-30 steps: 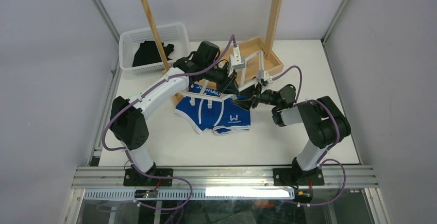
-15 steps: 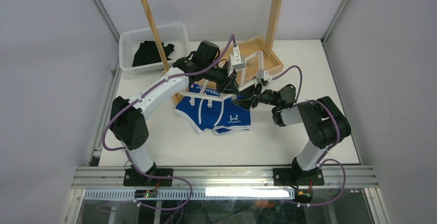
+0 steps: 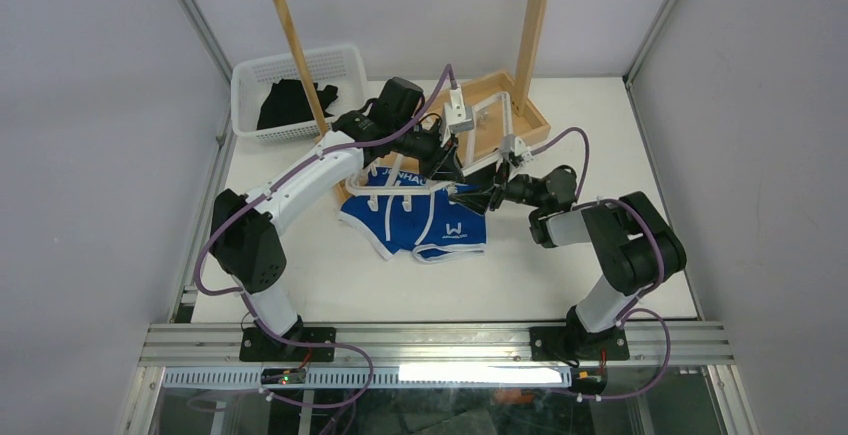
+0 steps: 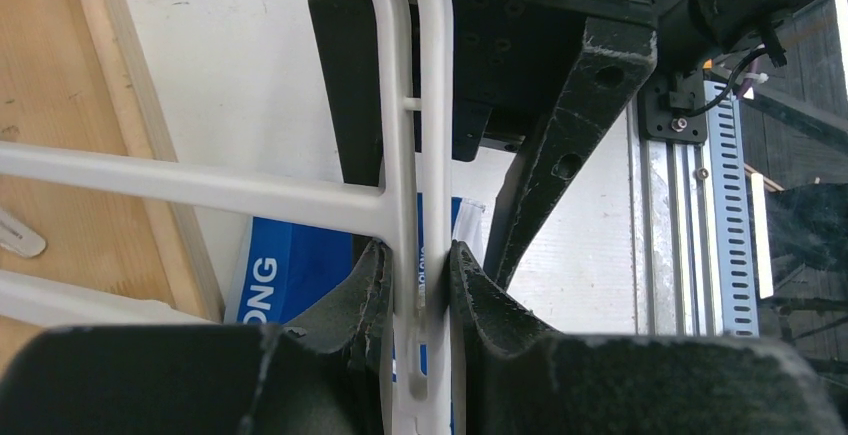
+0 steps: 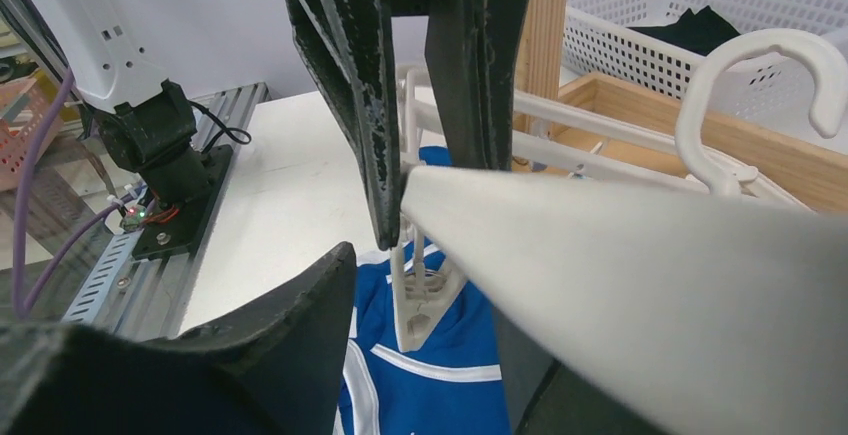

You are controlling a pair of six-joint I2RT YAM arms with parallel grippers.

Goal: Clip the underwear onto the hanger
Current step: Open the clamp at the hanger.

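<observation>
Left gripper (image 4: 418, 285): jaws clamped tight on the paired side bars of the hanger (image 4: 200, 187). Right gripper (image 3: 478, 195): at the hanger's near corner, a bar across its jaws; grip cannot be told. Underwear (image 3: 415, 223) lies on the bench (image 3: 330, 275) beneath the hanger, below both jaws.

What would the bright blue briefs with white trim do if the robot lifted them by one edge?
Probably droop and fold: the bright blue briefs lie flat and limp on the white table. Thin cloth, so likely light and unlikely to roll.
</observation>
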